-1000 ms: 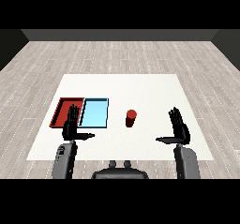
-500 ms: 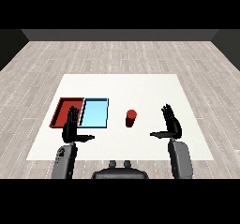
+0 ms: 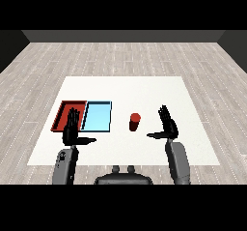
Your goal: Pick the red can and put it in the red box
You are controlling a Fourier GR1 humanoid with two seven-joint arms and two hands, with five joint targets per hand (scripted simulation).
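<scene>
A small red can [image 3: 134,121] stands upright on the white table [image 3: 144,90], just right of the light blue tray [image 3: 97,117]. The red tray [image 3: 66,114] lies left of the blue one. My right hand [image 3: 167,125] is open with straight fingers and thumb pointing left, a short way right of the can and apart from it. My left hand [image 3: 73,129] is open too, hovering over the near edge of the red tray, holding nothing.
The two trays sit side by side at the table's left. Bare white tabletop spreads behind the can and to the right of my right hand. Grey plank floor surrounds the table.
My right hand has moved left toward the can, narrowing the gap. The left hand and the can have stayed where they were.
</scene>
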